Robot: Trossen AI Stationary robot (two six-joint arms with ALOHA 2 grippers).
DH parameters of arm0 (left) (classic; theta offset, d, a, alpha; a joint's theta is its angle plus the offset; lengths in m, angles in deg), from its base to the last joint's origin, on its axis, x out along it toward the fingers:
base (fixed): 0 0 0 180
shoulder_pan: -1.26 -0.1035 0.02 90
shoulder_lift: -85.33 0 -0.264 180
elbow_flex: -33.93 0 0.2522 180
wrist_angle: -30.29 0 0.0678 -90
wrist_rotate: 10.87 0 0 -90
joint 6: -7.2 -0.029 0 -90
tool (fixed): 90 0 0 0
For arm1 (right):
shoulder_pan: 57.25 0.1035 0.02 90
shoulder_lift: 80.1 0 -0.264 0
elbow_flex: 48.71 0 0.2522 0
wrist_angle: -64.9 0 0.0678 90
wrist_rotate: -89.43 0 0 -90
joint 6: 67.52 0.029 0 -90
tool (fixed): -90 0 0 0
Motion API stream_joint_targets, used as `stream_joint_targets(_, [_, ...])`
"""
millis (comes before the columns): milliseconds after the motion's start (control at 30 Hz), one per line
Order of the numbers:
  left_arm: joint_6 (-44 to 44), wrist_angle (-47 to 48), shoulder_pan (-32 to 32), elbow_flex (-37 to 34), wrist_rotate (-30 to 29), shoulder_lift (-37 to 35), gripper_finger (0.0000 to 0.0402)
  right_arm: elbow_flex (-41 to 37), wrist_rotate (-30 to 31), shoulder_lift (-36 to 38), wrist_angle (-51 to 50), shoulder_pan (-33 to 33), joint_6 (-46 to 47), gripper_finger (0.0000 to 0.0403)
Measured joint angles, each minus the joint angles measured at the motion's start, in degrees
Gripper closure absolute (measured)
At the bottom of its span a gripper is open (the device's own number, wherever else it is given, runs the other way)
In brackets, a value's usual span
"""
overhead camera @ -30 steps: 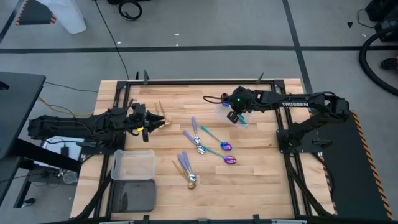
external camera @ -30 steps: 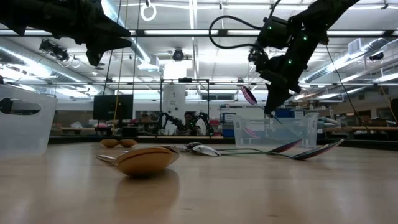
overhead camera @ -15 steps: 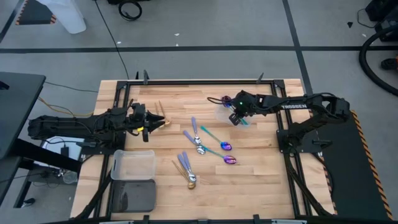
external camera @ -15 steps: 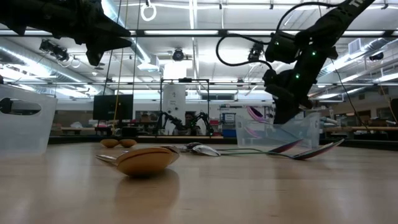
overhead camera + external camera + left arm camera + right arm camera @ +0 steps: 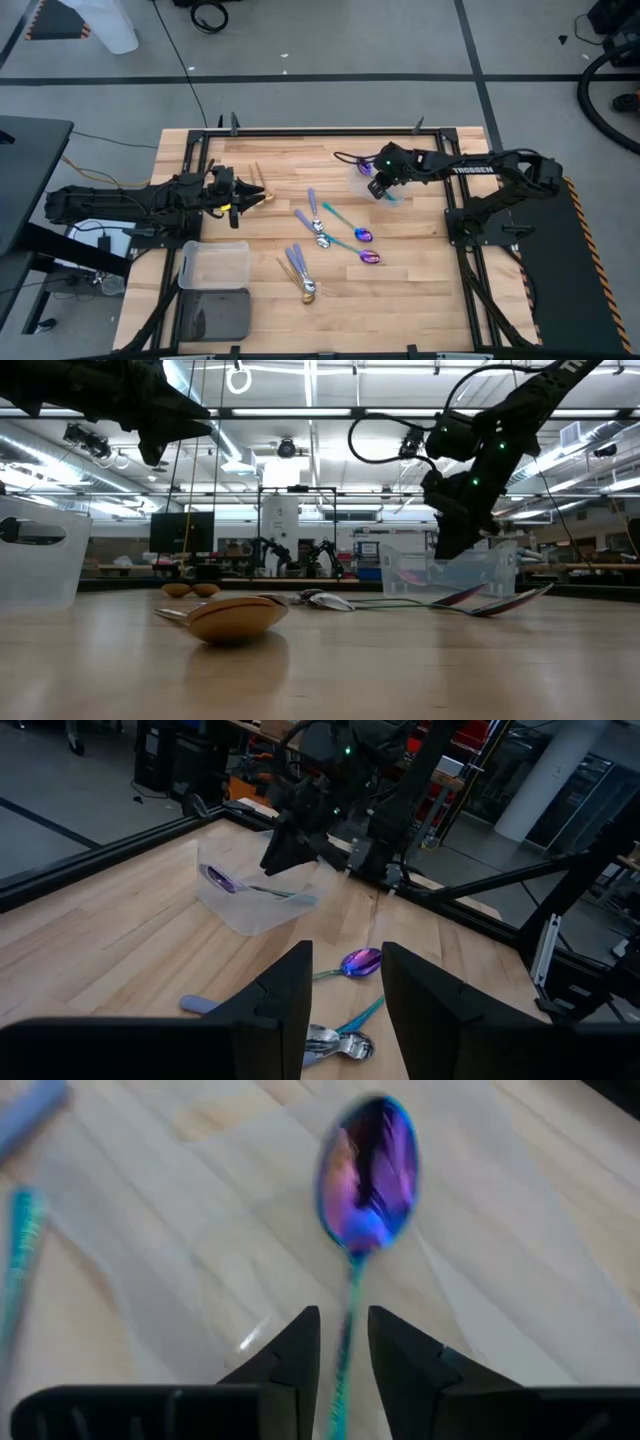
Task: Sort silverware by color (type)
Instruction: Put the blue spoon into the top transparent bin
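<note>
My right gripper hangs open inside a clear container at the table's far right. A purple-blue spoon with a teal handle is in that container. The handle runs between my parted fingers, and a gap shows on each side of it. Two more purple-blue spoons, lavender-handled silver ones and gold ones lie flat on the table's middle. My left gripper waits open above the left side, next to gold pieces.
Two more containers, one clear and one dark grey, stand at the near left. A black frame rail borders the wooden table. Bare wood lies between the spoon cluster and the near edge.
My right gripper has come down into the far-right container with the purple-blue spoon and has opened. The spoon, held up above the rim a second ago, now sits low inside the container.
</note>
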State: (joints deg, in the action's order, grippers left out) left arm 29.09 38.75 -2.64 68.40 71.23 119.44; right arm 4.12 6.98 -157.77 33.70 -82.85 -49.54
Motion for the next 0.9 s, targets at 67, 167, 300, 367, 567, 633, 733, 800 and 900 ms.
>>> stream_joint_targets(67, [0.00,0.01,0.01,0.00,0.00,0.01,0.0272,1.33,-0.44,0.00,0.09,0.18,-0.40,0.0304])
stream_joint_targets(167, [0.00,0.01,0.01,0.00,0.00,0.01,0.0272,3.49,-0.50,0.00,-0.67,1.16,-0.52,0.0306])
stream_joint_targets(300, [-0.02,0.02,0.00,0.00,0.00,0.02,0.0272,6.94,-1.40,0.00,-2.35,3.61,-2.08,0.0306])
stream_joint_targets(367, [-0.02,0.02,0.02,0.00,0.00,0.02,0.0272,9.01,-1.40,0.00,-3.19,5.42,-2.97,0.0306])
stream_joint_targets(567, [-0.09,0.01,0.01,0.00,-0.02,0.02,0.0272,13.57,-1.42,0.00,-3.60,12.48,-6.37,0.0306])
stream_joint_targets(633, [-0.11,0.00,0.00,0.00,-0.28,0.02,0.0272,14.26,-1.42,0.00,-3.96,14.54,-5.32,0.0306])
stream_joint_targets(733, [-0.13,0.00,0.00,0.00,-1.64,0.02,0.0272,14.45,-1.40,0.00,-4.77,17.33,-3.22,0.0306])
stream_joint_targets(800, [-0.13,0.00,0.00,0.00,-1.97,0.02,0.0272,14.45,-1.40,0.00,-6.09,18.95,-1.28,0.0307])
stream_joint_targets(900, [-0.12,0.01,0.00,0.00,-1.97,0.02,0.0272,14.45,-1.40,0.00,-8.52,21.46,-0.05,0.0307])
